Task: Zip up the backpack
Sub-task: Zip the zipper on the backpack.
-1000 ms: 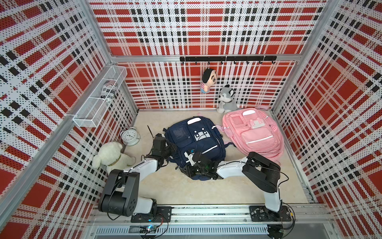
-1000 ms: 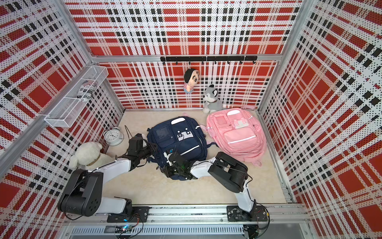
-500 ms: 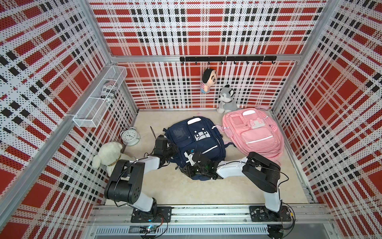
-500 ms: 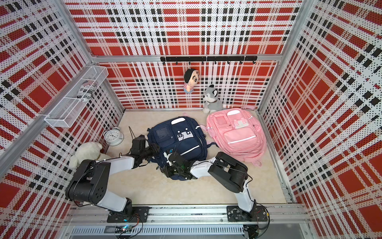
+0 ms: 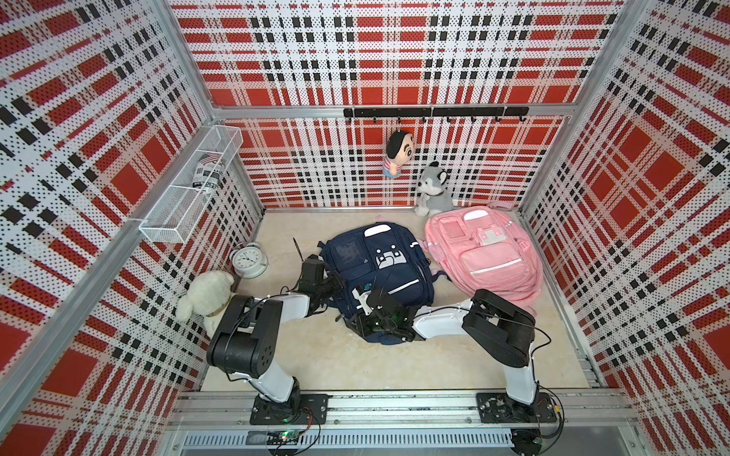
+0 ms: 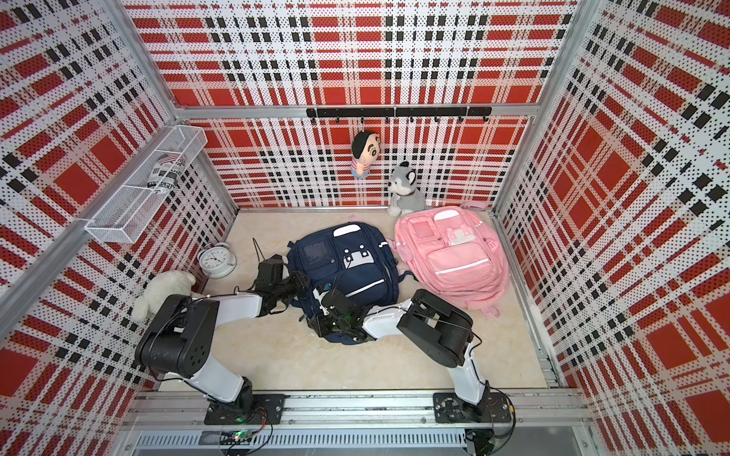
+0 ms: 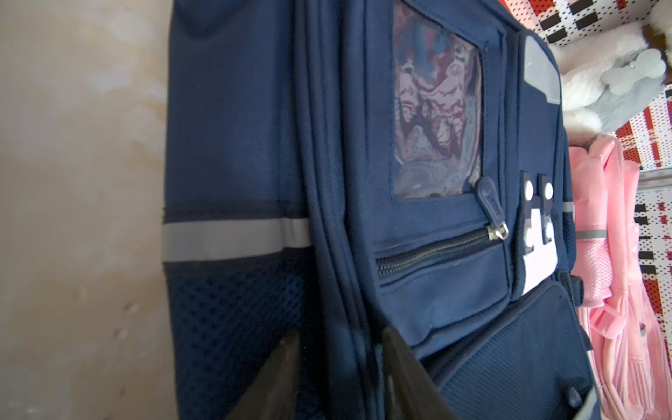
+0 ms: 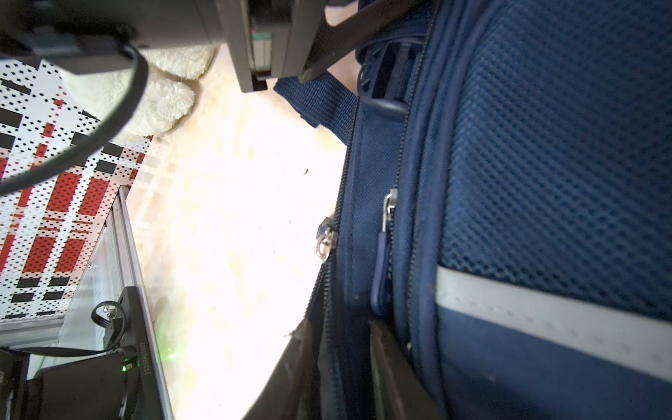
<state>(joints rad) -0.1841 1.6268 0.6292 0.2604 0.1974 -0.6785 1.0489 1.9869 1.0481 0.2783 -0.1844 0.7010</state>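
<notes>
Your navy backpack [image 5: 379, 272] lies face up on the beige floor [image 5: 335, 363], its long axis running from the arms toward the plaid back wall [image 5: 395, 59], top end farthest. The right gripper [image 8: 338, 327] clamps the zipper-side fabric. The left gripper [image 7: 338, 332] straddles a side seam, and you cannot tell whether it grips. The label on the can [image 5: 207, 173] is too small to read.

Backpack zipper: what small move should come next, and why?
Probably bring the left gripper to the ringed slider: the zipper looks open between it and the right gripper, which pinches the backpack right there.
</notes>
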